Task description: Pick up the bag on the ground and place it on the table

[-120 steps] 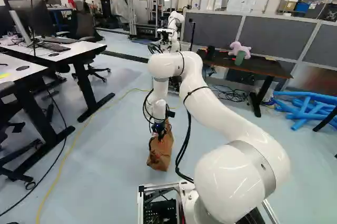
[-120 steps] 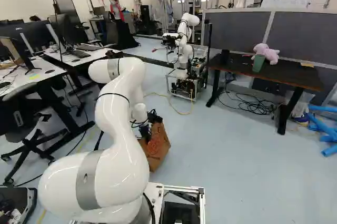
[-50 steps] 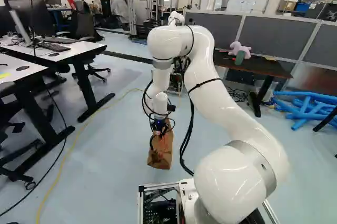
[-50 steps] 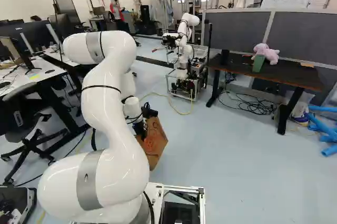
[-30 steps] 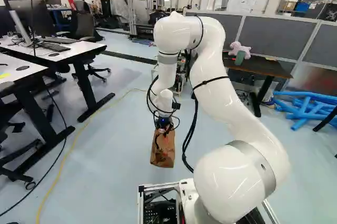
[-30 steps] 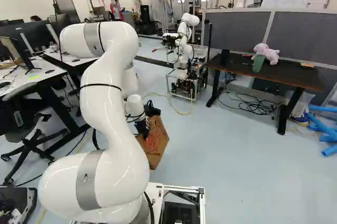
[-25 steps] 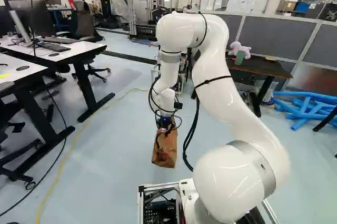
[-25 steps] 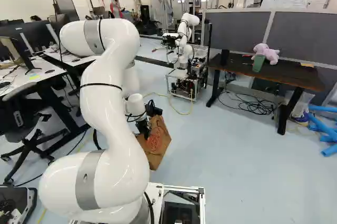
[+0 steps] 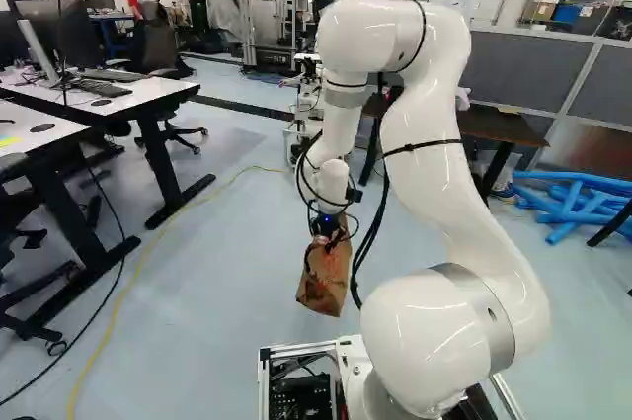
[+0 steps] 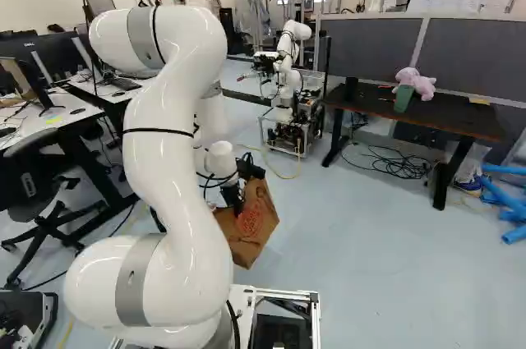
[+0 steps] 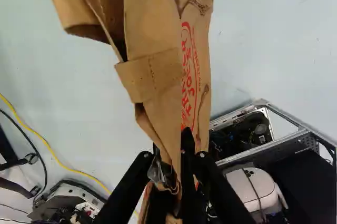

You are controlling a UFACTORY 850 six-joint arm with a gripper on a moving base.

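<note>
In the left base view the gripper (image 9: 326, 230) points down at the top of the brown paper bag (image 9: 324, 280). The right base view shows the bag (image 10: 256, 222) tilted and apparently hanging just above the floor. Seen from the wrist, the gripper (image 11: 174, 168) is shut on folded paper at the bag's top, with the bag (image 11: 195, 76) stretching ahead of the fingers. The dark table (image 10: 427, 116) stands ahead and to the right, carrying a pink plush toy (image 10: 415, 84) and a green cup (image 10: 403, 98).
Another robot (image 10: 288, 78) stands on its own base left of the dark table. White desks (image 9: 148, 92) and chairs line the left side. Blue foam tubes (image 9: 573, 205) lie at the far right. A yellow cable (image 9: 138, 267) crosses the floor, and grey partitions stand behind the table.
The arm has risen and swung rightward in the left base view, and the bag has moved with the gripper, becoming more tilted. The base has stayed where it was.
</note>
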